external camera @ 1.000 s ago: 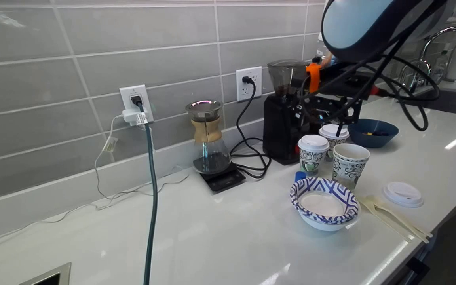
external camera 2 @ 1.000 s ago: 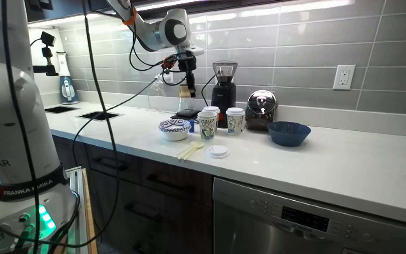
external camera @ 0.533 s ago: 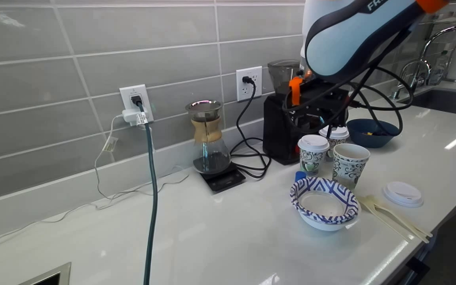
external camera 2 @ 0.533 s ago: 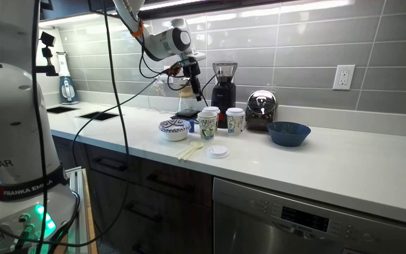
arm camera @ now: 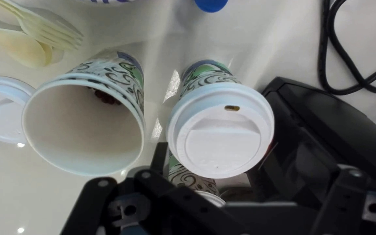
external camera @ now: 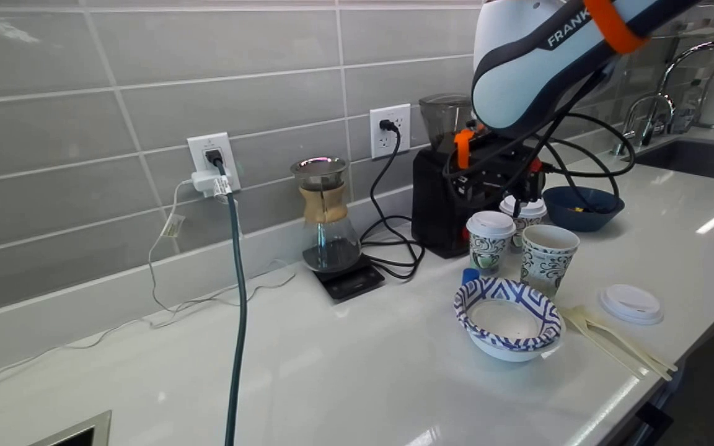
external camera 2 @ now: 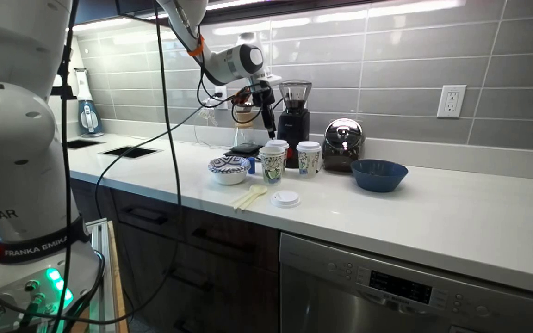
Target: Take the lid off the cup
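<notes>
Surface: white counter [external camera 2: 433, 208], grey tiles [external camera 2: 410, 101] behind. Item: lidded cup [arm camera: 207, 73], upright, its white lid [arm camera: 222, 140] seated. Wrist view, clock from that cup: open cup [arm camera: 83, 130] at nine, loose lid [arm camera: 2, 114] beyond; grinder [arm camera: 331, 114] at three. Tool: my gripper [external camera 2: 271, 134], near the white lid, fingers [arm camera: 159, 157] spread, so far as blur allows.

Gray tiles [external camera 2: 410, 74] above white counter [external camera 2: 451, 217]
</notes>
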Robot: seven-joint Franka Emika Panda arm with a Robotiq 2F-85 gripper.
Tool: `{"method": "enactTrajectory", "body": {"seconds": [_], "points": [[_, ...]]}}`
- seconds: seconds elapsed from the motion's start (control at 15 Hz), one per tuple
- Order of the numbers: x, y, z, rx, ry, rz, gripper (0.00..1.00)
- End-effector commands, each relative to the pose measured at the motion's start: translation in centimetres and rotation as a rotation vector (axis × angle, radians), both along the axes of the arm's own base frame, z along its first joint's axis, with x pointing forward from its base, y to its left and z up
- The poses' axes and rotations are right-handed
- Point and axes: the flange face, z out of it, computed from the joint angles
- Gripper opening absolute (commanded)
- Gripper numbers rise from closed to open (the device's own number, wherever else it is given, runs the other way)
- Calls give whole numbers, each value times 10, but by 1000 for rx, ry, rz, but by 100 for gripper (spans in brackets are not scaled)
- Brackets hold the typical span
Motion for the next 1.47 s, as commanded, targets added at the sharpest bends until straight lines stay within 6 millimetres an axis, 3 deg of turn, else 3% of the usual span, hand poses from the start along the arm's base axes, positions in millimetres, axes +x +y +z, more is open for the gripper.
{"method": "enactTrajectory", "body": {"seconds": [0.0, 0.33, 0.47, 0.53, 0.67, 0.73, 0.8, 1.07, 1.13, 1.27, 1.33, 1.4], "points": [[13, 3, -4, 12, 29, -33, 100], [20, -1, -15, 4, 53, -47, 100], [22, -3, -18, 12, 60, -51, 92], [23, -5, -20, 21, 65, -53, 93], [25, -5, -22, 33, 69, -61, 86], [25, -5, -23, 36, 72, -65, 75], [26, -5, -24, 37, 75, -69, 71], [29, -6, -20, 41, 75, -79, 83], [29, -6, -21, 40, 79, -81, 90], [29, -7, -21, 41, 82, -84, 93], [28, -7, -21, 40, 85, -85, 100], [28, -8, -21, 41, 89, -86, 100]]}}
